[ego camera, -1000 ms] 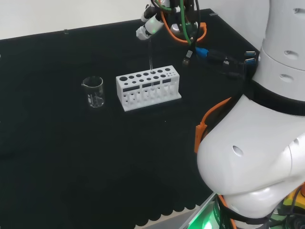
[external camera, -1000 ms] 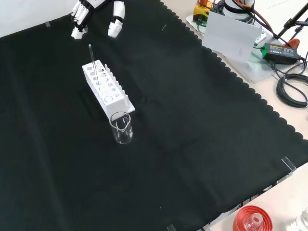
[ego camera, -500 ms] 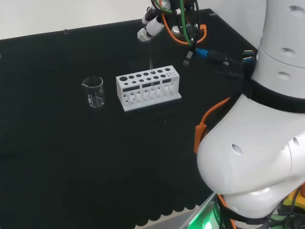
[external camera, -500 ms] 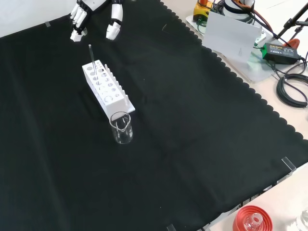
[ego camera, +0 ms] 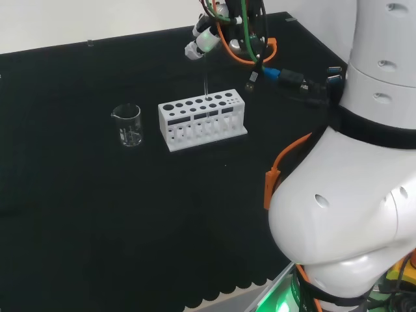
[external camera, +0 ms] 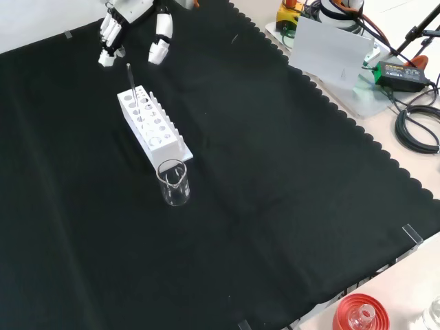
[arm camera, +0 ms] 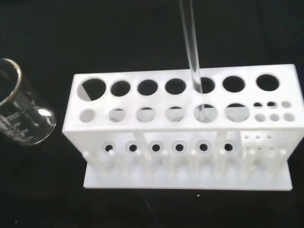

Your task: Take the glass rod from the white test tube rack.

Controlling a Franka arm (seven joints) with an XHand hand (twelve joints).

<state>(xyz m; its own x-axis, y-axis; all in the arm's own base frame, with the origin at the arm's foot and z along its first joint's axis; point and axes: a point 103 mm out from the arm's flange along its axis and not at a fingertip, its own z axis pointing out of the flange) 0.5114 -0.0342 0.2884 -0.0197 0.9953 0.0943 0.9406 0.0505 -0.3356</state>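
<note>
Head view: glass rod (ego camera: 205, 77) upright in white test tube rack (ego camera: 202, 119), beaker (ego camera: 128, 125) to left. Hand (ego camera: 200, 40) above rod top — contact unclear.

Front view: hand (external camera: 130, 27) at top, fingers spread, rod tip between them, nothing pinched.

Wrist view: rod (arm camera: 191, 52) seated in back-row hole of rack (arm camera: 185, 126).

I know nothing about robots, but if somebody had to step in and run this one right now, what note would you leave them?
Hand: open, fingers straight, holding nothing, poised above the top of the rod.
Glass rod: upright in a hole of the white test tube rack, untouched.
Glass beaker: on the cloth at one end of the rack, not part of the job.
Done: approach only.
Left: lower the hand, close the fingers on the rod, lift it straight out.
</note>
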